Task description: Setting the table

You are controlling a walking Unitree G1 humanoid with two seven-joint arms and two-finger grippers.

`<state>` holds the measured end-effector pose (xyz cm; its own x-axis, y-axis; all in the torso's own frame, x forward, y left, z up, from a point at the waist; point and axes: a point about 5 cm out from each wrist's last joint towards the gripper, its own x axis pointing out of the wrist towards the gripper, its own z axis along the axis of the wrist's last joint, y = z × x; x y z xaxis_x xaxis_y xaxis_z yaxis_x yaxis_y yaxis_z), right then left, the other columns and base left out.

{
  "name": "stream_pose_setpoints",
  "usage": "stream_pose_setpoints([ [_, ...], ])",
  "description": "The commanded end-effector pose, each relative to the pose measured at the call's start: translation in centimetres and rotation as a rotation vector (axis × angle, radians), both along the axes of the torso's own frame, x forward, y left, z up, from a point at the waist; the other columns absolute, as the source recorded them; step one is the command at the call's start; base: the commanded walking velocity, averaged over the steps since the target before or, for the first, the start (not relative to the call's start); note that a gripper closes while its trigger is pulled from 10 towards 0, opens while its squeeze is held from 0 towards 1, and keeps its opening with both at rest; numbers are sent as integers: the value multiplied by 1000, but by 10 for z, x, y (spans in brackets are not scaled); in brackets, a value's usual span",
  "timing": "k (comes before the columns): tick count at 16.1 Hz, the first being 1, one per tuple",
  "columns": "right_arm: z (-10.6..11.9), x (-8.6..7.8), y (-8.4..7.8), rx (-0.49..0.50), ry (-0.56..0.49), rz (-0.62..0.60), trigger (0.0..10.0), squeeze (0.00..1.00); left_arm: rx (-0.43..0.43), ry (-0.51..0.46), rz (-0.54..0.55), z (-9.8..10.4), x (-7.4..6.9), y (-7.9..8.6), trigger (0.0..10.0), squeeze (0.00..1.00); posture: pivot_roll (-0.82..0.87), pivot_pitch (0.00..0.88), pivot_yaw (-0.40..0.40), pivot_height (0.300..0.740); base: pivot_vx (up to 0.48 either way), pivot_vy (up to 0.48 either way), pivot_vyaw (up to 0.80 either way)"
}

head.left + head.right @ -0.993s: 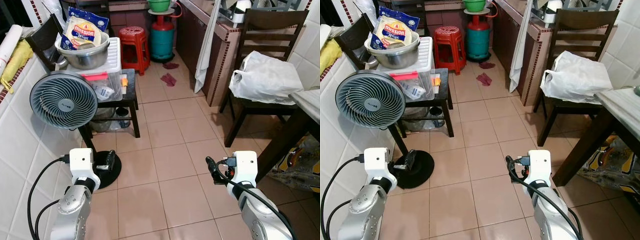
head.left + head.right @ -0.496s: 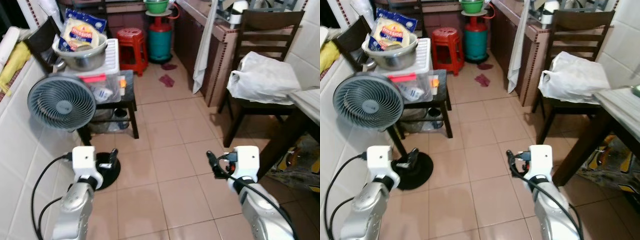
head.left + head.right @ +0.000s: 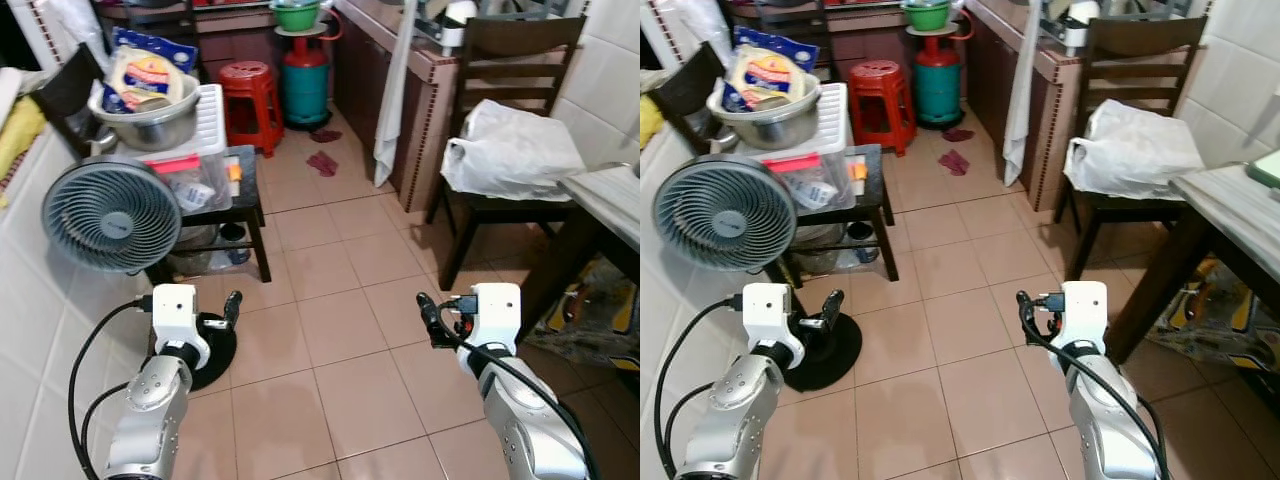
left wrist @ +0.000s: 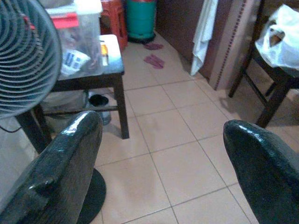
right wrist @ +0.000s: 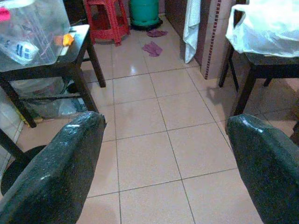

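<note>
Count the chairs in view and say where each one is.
2. A dark wooden chair holding a white plastic bag beside the table; another chair on the left, behind the metal bowl. Others may be hidden.

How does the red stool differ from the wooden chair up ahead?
The red stool is low, backless and bare on top; the wooden chair is dark brown, taller, has a slatted back and carries a white plastic bag on its seat. The stool stands beside the green gas cylinder; the chair stands by the table. Both stand upright on the tiled floor.
</note>
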<state>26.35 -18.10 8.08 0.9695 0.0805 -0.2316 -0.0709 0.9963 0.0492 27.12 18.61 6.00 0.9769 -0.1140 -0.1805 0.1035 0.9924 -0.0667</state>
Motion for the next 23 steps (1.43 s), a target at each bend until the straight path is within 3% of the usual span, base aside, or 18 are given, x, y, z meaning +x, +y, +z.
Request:
stream_pose_setpoints([
  [1, -1, -3, 4, 7, -1, 11, 10000, 0, 2, 7, -13, -2, -2, 1, 10000, 0, -125, 0, 64, 740, 0, 0, -788],
  [4, -7, -8, 8, 14, 21, 18, 10000, 0, -10, 17, -15, -5, -4, -1, 10000, 0, -120, 0, 58, 740, 0, 0, -788],
  [23, -11, -9, 14, 19, 27, 39, 10000, 0, -11, 27, -31, -9, -8, -2, 10000, 0, -103, 0, 45, 740, 332, 0, -788],
])
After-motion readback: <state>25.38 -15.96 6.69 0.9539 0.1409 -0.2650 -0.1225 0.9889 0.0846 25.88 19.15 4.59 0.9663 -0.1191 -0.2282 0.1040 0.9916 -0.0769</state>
